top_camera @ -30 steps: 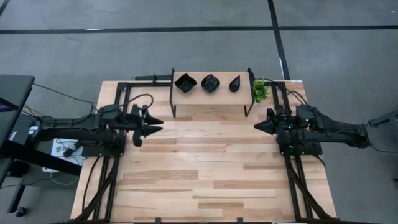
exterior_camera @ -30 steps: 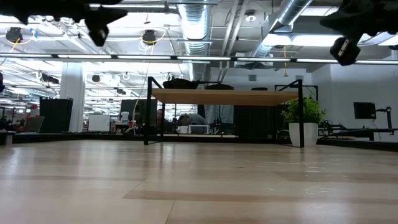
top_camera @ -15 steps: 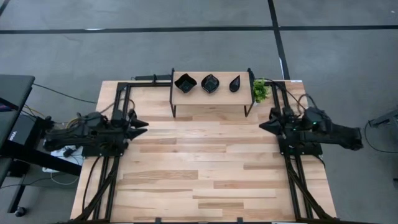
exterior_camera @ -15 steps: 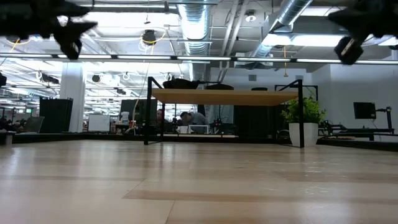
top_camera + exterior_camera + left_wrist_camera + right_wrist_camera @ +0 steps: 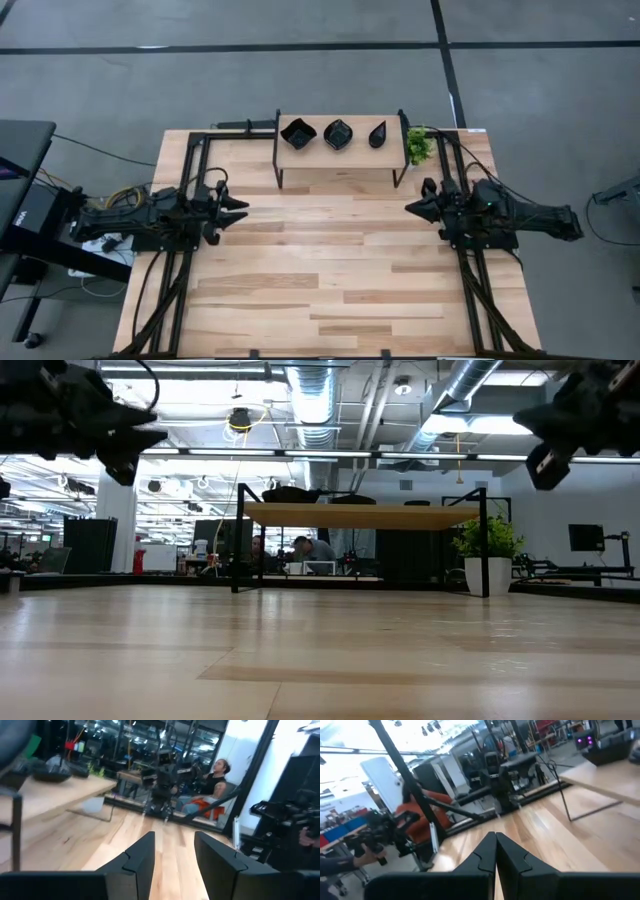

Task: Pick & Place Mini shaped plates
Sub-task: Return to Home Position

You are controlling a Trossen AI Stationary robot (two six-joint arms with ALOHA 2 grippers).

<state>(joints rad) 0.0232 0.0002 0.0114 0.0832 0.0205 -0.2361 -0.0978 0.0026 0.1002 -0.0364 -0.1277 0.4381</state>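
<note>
Three black mini shaped plates (image 5: 338,133) in a row on the small shelf (image 5: 340,160) at the wooden table's (image 5: 330,270) far edge; potted plant (image 5: 418,146) just beside the shelf. Left gripper (image 5: 240,207) above table's left side, fingers spread, empty. Right gripper (image 5: 410,207) above right side, fingers pressed together, empty.

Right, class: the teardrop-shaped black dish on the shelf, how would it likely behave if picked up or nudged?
The teardrop dish looks glossy, so probably slippery in a grip. It seems rigid, keeping its moulded shape, perhaps breakable if dropped. Small and low on the shelf, it would likely slide rather than tip.
</note>
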